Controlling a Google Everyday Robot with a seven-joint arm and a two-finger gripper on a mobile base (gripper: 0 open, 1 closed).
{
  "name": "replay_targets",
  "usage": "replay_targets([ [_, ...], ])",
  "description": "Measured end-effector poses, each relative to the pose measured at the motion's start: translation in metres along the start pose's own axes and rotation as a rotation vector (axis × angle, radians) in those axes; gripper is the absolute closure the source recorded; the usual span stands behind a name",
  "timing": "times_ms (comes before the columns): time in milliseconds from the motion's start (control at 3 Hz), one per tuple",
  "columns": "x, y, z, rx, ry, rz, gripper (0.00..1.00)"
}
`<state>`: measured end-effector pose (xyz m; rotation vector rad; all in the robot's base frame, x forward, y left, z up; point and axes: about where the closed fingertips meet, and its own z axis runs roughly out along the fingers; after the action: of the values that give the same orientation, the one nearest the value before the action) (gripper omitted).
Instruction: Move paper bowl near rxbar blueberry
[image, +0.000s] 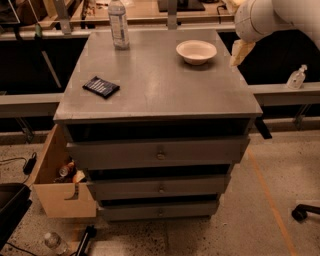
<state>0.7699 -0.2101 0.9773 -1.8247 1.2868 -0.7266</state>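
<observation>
Beyond the cabinet (160, 85) edge, the claw (241, 52) hangs beside the paper bowl (196, 51), grip unclear.

You are looking at a dim, warm-toned scene. Light falls from above and leaves a pale sheen across the desk (165, 92), strongest toward its far half. The paper bowl (196, 51) throws a small soft shadow beneath its near side. The claw (241, 51), just off the desk's far right edge, is brightly lit. The recesses between the drawers (160, 152) and the background are nearly black.
</observation>
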Motion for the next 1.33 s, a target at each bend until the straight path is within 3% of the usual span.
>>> replay_targets([
  [333, 0.027, -0.001, 0.033, 0.020, 0.004, 0.006, 0.00],
  [667, 0.037, -0.001, 0.065, 0.048, -0.006, 0.016, 0.00],
  [1333, 0.041, -0.002, 0.100, 0.102, -0.042, 0.060, 0.00],
])
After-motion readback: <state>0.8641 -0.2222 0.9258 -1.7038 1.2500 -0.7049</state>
